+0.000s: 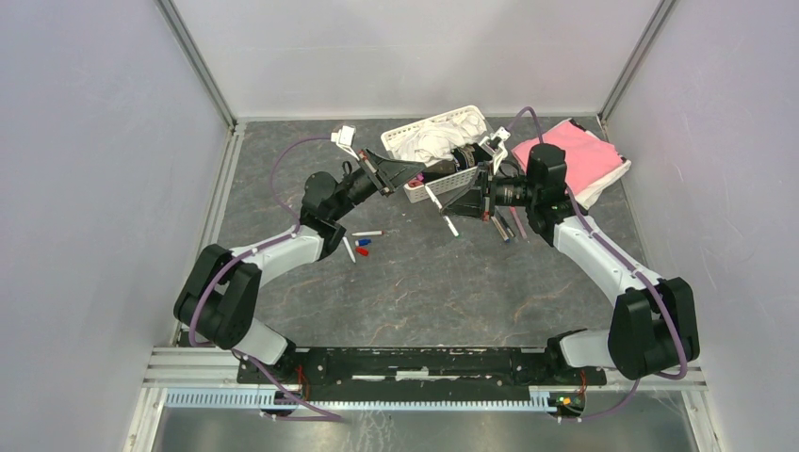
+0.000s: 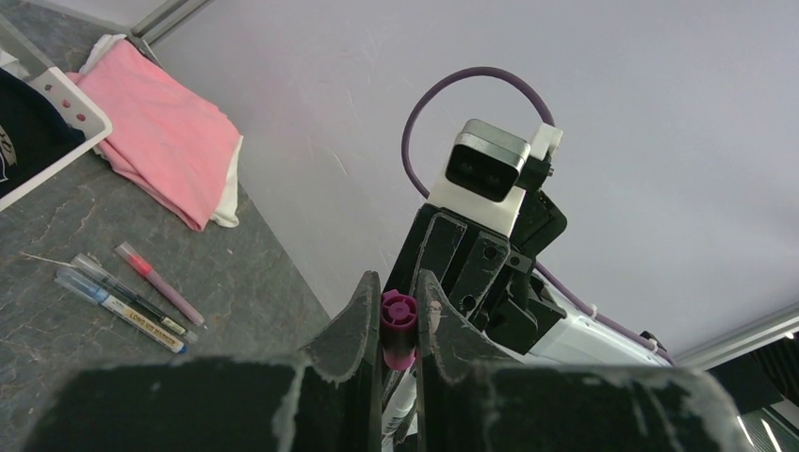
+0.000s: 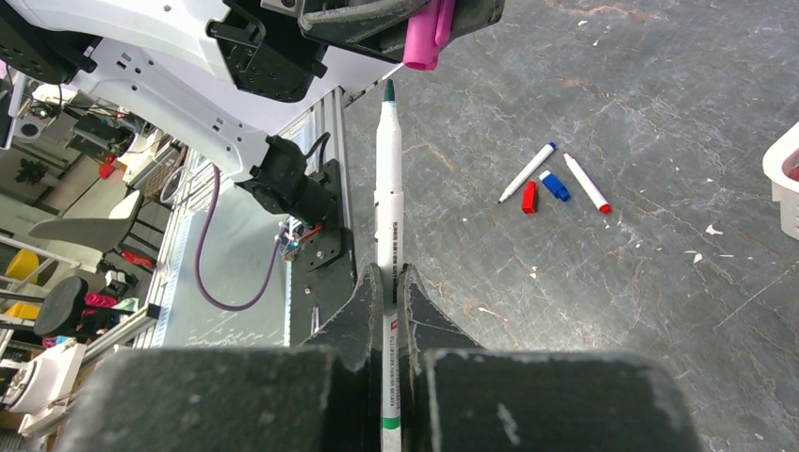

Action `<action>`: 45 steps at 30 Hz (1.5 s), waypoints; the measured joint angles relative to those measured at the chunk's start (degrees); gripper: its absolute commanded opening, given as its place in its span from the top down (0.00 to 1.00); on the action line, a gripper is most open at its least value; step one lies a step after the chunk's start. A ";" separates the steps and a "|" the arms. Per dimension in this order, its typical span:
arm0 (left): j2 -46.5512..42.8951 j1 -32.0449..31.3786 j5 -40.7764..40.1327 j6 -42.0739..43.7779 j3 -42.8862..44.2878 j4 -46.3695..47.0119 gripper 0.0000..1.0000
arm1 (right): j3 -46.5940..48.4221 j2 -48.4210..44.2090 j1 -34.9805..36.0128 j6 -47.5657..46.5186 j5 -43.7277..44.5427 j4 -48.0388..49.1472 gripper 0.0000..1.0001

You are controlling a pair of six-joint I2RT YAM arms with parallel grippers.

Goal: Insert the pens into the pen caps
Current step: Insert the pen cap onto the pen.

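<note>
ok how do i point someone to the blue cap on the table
From the white basket, come toward the arms' bases to the small cluster beside the left arm. Two white pens lie there with two short caps between them; the blue cap is the one nearer the red-tipped pen, its neighbour being the red cap.

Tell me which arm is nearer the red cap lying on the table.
Left. The left arm has its forearm passing just left of the red cap, not touching it. The right arm reaches in from the far right side, well away from it.
</note>
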 measured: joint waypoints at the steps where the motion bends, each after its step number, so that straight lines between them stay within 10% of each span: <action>1: 0.00 0.00 0.02 0.00 0.00 0.00 0.98 | 0.00 0.00 0.00 0.00 0.04 0.00 1.00; 45: 0.02 -1.01 2.73 2.01 2.25 -3.34 0.98 | 1.05 0.13 0.31 -0.90 2.43 -2.49 1.00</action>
